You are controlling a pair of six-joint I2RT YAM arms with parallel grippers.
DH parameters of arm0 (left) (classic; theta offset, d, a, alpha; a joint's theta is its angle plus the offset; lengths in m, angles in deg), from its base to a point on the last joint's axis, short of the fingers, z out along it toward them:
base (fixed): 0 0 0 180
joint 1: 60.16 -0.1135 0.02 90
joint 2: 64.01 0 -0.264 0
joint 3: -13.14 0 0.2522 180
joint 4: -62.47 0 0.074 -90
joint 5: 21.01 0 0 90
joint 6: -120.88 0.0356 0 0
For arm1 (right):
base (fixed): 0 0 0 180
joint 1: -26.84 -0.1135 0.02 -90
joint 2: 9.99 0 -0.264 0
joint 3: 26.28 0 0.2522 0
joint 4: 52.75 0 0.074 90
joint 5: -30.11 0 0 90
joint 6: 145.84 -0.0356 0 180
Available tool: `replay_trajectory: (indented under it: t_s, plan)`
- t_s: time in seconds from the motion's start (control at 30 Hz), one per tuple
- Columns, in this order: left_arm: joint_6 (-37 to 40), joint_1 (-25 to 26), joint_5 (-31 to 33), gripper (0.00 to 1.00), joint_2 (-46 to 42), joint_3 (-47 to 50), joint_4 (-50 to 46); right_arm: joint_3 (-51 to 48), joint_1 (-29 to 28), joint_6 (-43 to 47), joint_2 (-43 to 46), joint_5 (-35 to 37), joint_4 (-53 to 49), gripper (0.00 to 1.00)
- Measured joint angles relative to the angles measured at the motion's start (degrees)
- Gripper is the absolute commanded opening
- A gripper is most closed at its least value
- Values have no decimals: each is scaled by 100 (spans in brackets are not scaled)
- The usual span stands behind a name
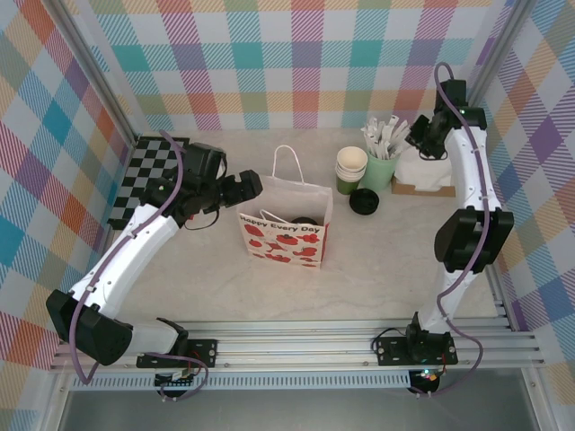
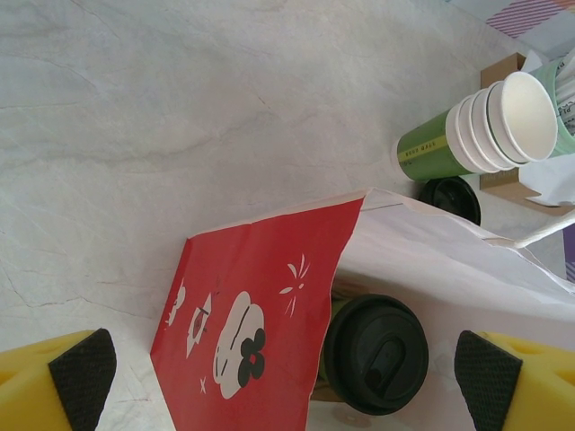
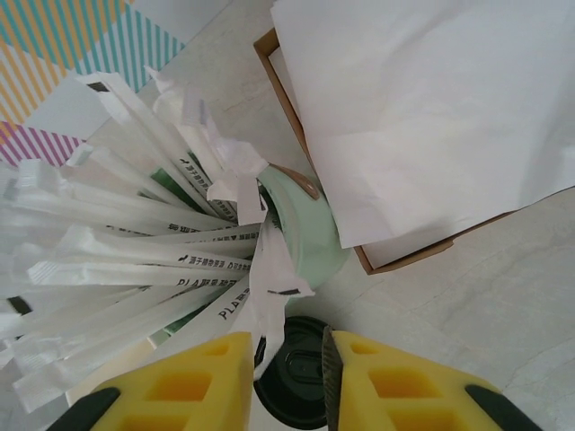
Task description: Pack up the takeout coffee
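Takeout coffee (image 2: 375, 352) sits inside the paper bag (image 1: 286, 238), likely packed; my left gripper (image 2: 286, 375) is spread wide, and my right gripper (image 3: 287, 377) is barely parted over wrapped sticks (image 3: 135, 242), grip uncertain.

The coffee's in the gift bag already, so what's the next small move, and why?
Probably lower the right tool and close on one wrapped stick in the pale-green cup. The lidded coffee cup already sits inside the gift bag, the right tool hangs just over the sticks with its jaws slightly apart, and the left tool is wide open at the bag's mouth.
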Motion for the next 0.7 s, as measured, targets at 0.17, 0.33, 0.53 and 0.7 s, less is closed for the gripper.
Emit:
replay_trajectory:
  t_s: [0.17, 0.33, 0.53, 0.7]
  plan:
    - [0, 0, 0, 99, 0, 0, 0, -74, 0, 24, 118, -42, 70, 26]
    - [0, 0, 0, 99, 0, 0, 0, -225, 0, 28, 120, -103, 125, 29]
    - [0, 0, 0, 99, 0, 0, 0, -236, 0, -11, 118, -238, 151, 26]
    - [0, 0, 0, 99, 0, 0, 0, -238, 0, -70, 116, -269, 160, 28]
